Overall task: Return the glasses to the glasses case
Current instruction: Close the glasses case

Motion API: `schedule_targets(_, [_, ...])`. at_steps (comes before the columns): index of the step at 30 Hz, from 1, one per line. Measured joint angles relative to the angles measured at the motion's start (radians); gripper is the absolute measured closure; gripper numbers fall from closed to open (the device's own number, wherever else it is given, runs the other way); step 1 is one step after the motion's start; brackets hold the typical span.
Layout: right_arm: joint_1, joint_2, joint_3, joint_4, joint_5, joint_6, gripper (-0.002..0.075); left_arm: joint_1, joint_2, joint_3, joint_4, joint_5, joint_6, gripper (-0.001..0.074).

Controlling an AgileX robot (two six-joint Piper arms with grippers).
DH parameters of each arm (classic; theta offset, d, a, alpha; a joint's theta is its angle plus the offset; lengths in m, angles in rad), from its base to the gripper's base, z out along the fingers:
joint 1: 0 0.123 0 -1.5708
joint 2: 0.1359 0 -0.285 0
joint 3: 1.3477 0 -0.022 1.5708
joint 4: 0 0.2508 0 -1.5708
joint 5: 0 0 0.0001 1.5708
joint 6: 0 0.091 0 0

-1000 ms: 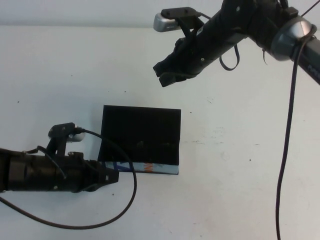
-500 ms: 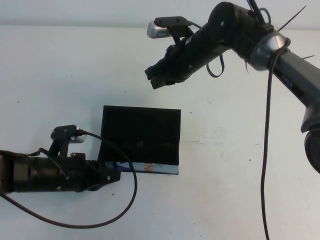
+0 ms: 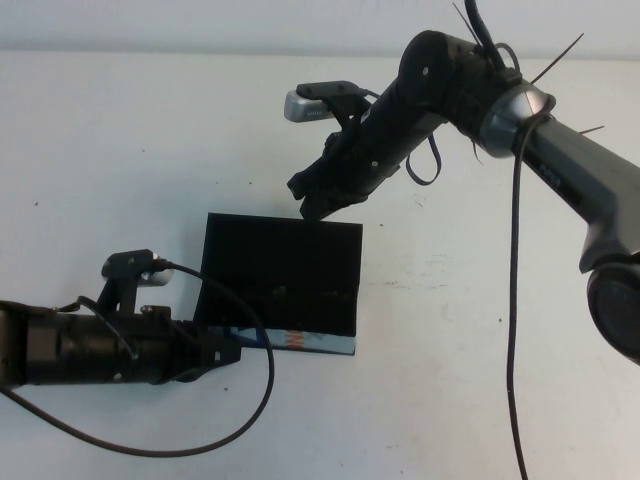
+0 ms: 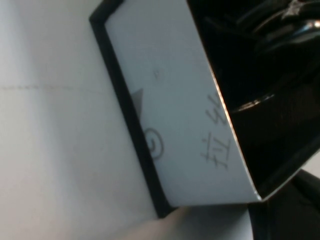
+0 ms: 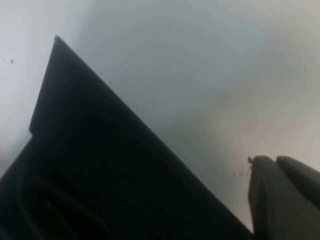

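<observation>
Near the middle of the white table [image 3: 120, 150], the glasses case [image 3: 280, 270] sits with its flap lid thrown back away from the robot, so the high view looks straight down into its black interior. Just above the far edge of that lid hangs the right gripper [image 3: 312, 196], reaching in from the robot's right on a long dark arm; its fingers are pressed together and carry nothing. The right wrist view shows the same relation: the two dark fingertips [image 5: 280, 195] side by side with no gap, and the lid's black corner beside them against the pale table.

At the case's near left corner lies the left gripper [image 3: 222, 352], low over the table and pointing toward the printed front side. Its fingers are shut and hold nothing; whether they touch the case I cannot tell, since they merge with the black box in the high view and barely show in the left wrist view.

The case is a rectangular black box, its near front a strip printed in blue, white and orange. From the left wrist view a white side panel [image 4: 175, 115] with grey markings shows, edged in black. Inside the cavity in that view lie curved glossy dark shapes with bright glints, the glasses [image 4: 272, 30], resting within the case; their lenses cannot be made out.
</observation>
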Motion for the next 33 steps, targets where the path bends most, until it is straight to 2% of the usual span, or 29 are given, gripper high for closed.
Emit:
schedule_targets(7, [0.0, 0.002, -0.069, 0.0, 0.076, 0.009, 0.0737, 0.0, 0.0, 0.0, 0.0, 0.0, 0.0, 0.0738])
schedule_targets(18, [0.002, 0.002, -0.097, -0.038, 0.083, 0.045, 0.0737, 0.0, 0.0, 0.0, 0.0, 0.0, 0.0, 0.0738])
schedule_targets(25, [0.002, 0.022, -0.098, -0.084, -0.03, 0.072, 0.0737, 0.0, 0.0, 0.0, 0.0, 0.0, 0.0, 0.0738])
schedule_targets(33, [0.002, 0.069, -0.098, -0.07, 0.074, 0.076, 0.0737, 0.0, 0.0, 0.0, 0.0, 0.0, 0.0, 0.0738])
